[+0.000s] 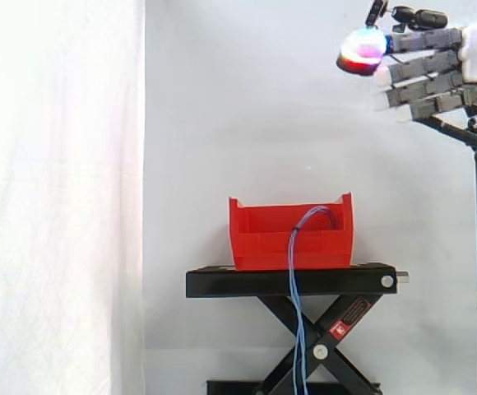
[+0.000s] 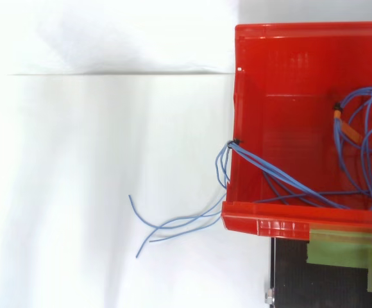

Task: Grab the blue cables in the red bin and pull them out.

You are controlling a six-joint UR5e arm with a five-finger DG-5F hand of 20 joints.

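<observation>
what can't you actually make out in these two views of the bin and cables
- Side view: the wall of the red plastic bin hides how the thin blue cables lie inside; the bottom edge cuts off their hanging ends.
- Top view: the right edge cuts off the bin and cable loops; the small orange piece there is too small to identify.
- Side view: the right edge cuts off the grey robot hand.

We see a plain red bin point(image 1: 290, 239) on a black stand point(image 1: 288, 282) bearing a small red label point(image 1: 352, 317). The cables point(image 1: 296, 313) are light blue, one with an orange tag point(image 2: 347, 130). Green tape point(image 2: 340, 247) sits at the bin's rim. The grey-and-white hand point(image 1: 432, 70) has a pad point(image 1: 363, 48) glowing cyan, magenta and red.
</observation>
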